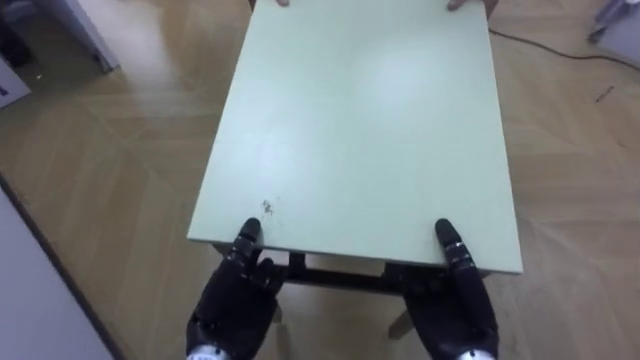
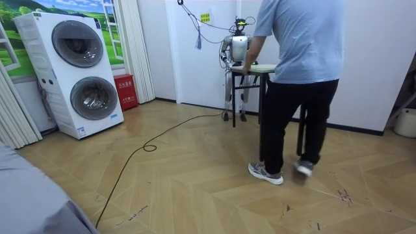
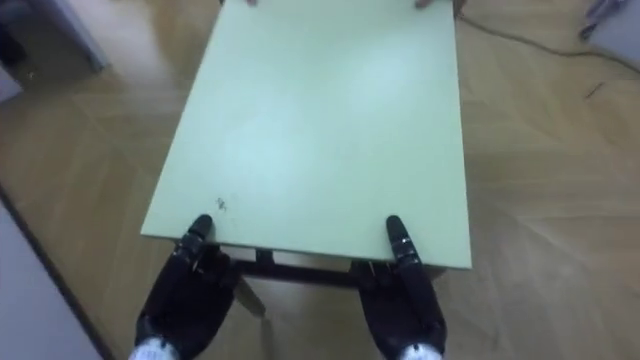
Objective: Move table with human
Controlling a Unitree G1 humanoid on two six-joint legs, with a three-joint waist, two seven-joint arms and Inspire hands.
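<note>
Your left robot hand (image 1: 235, 300) and right robot hand (image 1: 455, 305) each pinch the table's (image 1: 360, 120) near edge by its corners, thumbs on top, a person (image 2: 299, 52) holding the far edge; judge it stiff, fairly light, with a smooth top that may slip, so grip near corners.

Far end of table (image 1: 360, 120) off-frame
</note>
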